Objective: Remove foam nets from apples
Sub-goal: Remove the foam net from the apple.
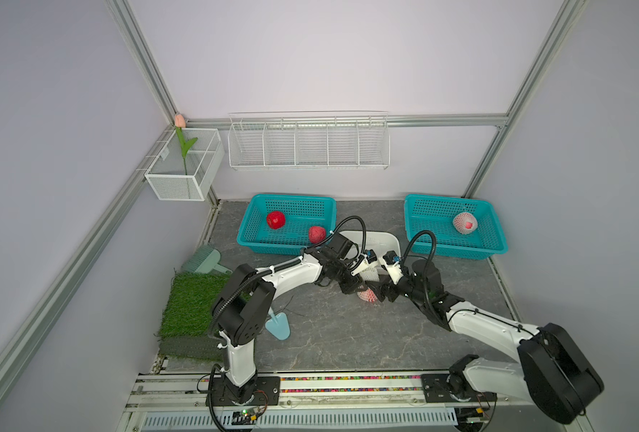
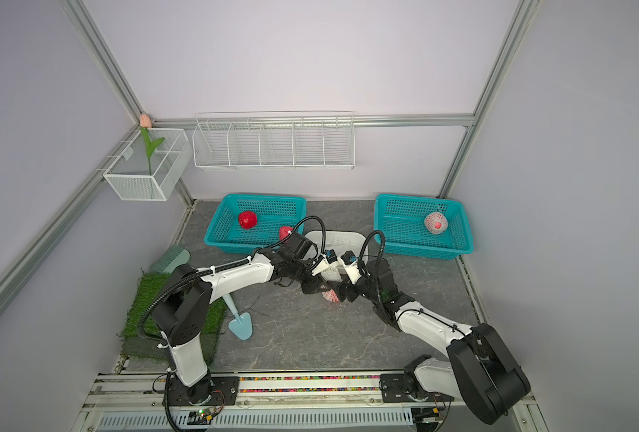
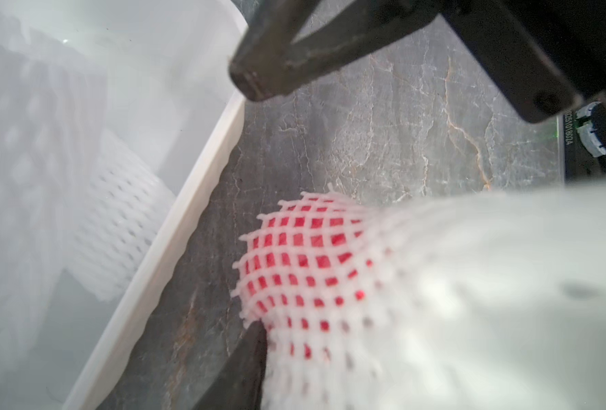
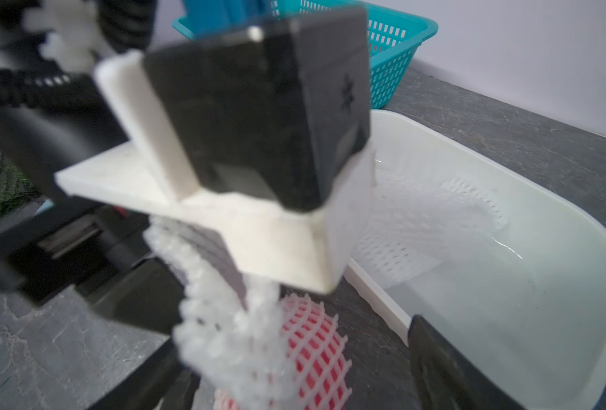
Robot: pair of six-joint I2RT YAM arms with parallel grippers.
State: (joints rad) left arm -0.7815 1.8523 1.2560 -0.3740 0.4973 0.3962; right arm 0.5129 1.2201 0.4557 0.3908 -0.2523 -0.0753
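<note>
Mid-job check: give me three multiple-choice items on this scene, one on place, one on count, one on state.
1. The foam-netted red apple outside the baskets rests: A) in the white plastic tub B) on the grey stone-look tabletop C) on the green turf mat.
2. Bare red apples in view: A) one B) two C) four.
3. The apple alone in its teal plastic basket is: A) bare B) halved C) netted.
1 B: tabletop shows around it. 2 B: both lie in one basket. 3 C: white mesh covers it.
</note>
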